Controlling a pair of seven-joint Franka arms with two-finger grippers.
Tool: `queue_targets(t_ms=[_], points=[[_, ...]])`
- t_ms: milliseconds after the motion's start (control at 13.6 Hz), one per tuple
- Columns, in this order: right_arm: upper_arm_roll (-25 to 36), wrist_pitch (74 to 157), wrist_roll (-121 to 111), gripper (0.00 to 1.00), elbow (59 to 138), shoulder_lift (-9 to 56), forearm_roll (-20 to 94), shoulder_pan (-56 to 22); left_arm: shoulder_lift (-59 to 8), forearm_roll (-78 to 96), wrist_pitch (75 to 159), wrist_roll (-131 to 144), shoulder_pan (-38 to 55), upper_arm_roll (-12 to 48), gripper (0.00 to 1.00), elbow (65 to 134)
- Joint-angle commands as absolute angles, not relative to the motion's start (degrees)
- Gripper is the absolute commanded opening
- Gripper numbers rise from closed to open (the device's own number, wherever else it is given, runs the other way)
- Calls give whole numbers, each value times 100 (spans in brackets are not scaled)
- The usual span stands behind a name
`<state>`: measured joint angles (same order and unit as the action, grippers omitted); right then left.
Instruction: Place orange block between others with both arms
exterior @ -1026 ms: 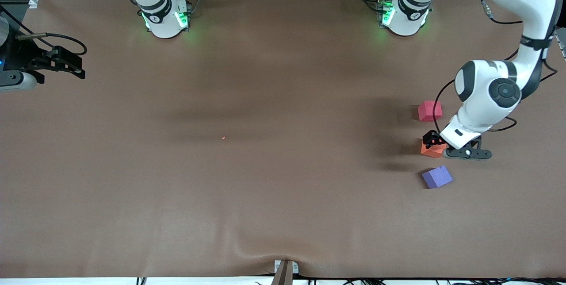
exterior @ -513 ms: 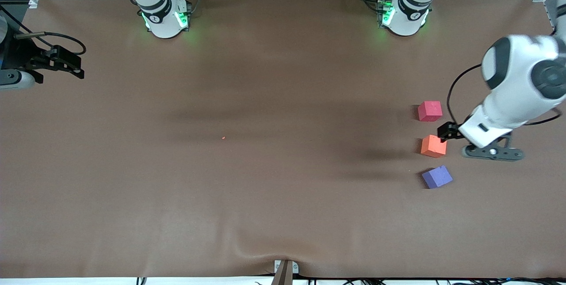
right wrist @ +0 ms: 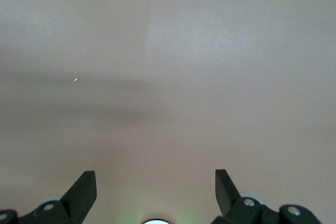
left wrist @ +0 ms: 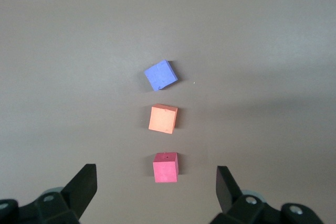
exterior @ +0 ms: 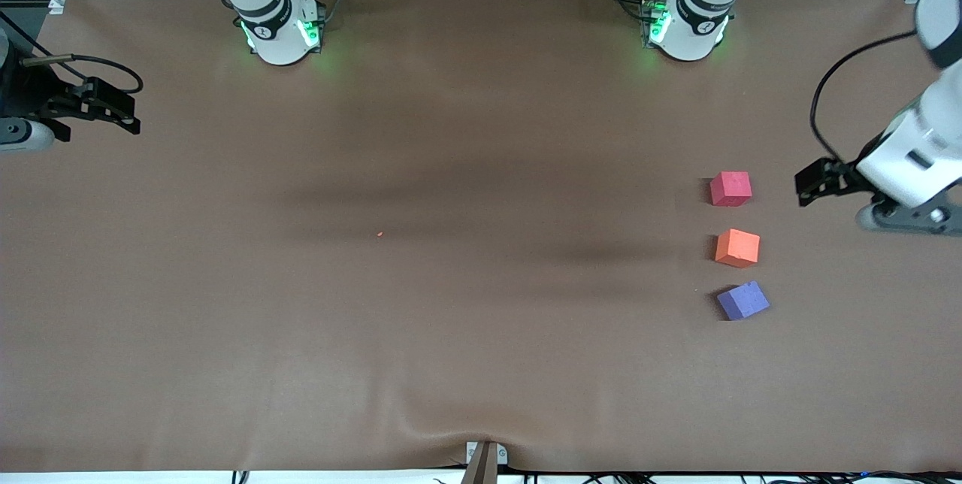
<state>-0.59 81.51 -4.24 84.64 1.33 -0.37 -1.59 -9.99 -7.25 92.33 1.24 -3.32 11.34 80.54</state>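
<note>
Right gripper [exterior: 113, 104]: held up over the table edge at the right arm's end, well apart from all three cubes. The jaws are seen spread wide in the right wrist view, with nothing between them. This arm is judged to be waiting.

Brown table cover [exterior: 451, 281]: only bare surface and a tiny orange speck [right wrist: 76, 80] are shown under the right gripper.

Pinkish-red cube [exterior: 730, 188]: set on the table toward the left arm's end, farthest of the three from the front camera.

Orange block [exterior: 737, 247]: resting on the table between the pinkish-red cube and the purple-blue cube, in one line with them and touching neither. It is gripped by nothing.

Purple-blue cube [exterior: 742, 300]: nearest of the three to the front camera, turned slightly askew to the other two.

Task progress: the placement is judged done, as the orange block lies in the gap between the others. Nothing is left, as far as can be seen, but clearing the arm.

Left gripper [exterior: 815, 185]: raised over the table beside the pinkish-red cube, toward the left arm's end. Its jaws are parted wide and empty in the left wrist view, and the row of cubes is framed between them from above.

Left arm pose: the forearm is angled in from the table's edge, the wrist tipped toward the cubes.
</note>
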Motion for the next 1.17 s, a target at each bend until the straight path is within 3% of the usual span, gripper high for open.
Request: queue_targets(t_ms=[0, 586, 806, 1099], points=[[-62, 8112, -360, 100, 8437, 105, 35, -132, -546, -336, 8913, 158, -430, 1151, 100, 8068], [-62, 8077, -360, 100, 8446, 114, 35, -132, 218, -70, 8420, 202, -422, 1037, 100, 8524], [-62, 8112, -360, 100, 8438, 106, 35, -141, 492, -70, 8341, 193, 156, 302, 100, 8806], [-53, 8200, -360, 100, 8429, 88, 35, -97, 440, -96, 8183, 132, 211, 211, 100, 8702]])
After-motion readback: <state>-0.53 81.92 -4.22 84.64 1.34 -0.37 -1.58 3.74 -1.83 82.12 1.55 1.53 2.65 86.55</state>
